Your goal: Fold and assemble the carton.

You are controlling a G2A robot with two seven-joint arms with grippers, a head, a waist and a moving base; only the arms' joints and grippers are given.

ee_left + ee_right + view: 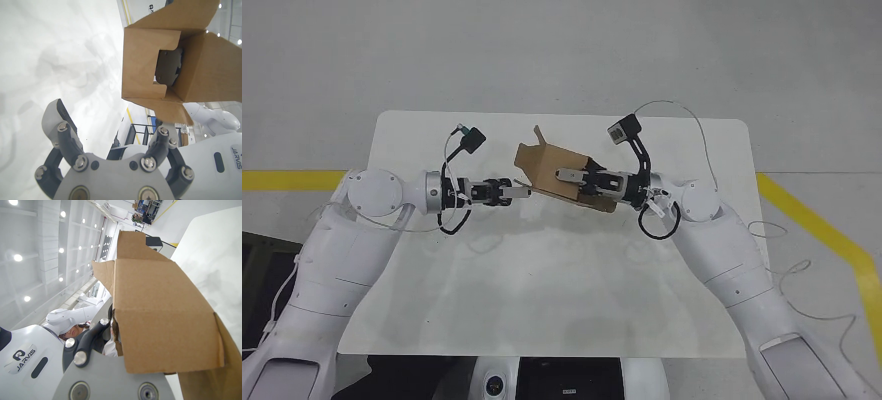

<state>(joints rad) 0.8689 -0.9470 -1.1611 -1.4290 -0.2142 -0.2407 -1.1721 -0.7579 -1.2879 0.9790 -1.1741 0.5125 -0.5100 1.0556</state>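
We find the carton [554, 166], a brown cardboard box only partly folded, over the far middle of the white table [692, 300]; we cannot tell whether its underside touches the tabletop. Its open end faces the left arm, and there the end flaps stand apart: one notched flap [140, 62] is turned across the opening, another slants outward beside it, and a third [539, 136] sticks up at the far corner. The right gripper [574, 177] is clamped on the carton from the opposite end, with one finger lying along the outside of the upper wall and a dark finger [170, 66] visible inside through the gap left by the notched flap. The left gripper [110, 115] sits just beside the open end with its fingers [62, 113] spread wide and nothing between them; one fingertip is right at the edge of the outward-slanting flap, though we cannot tell if it touches
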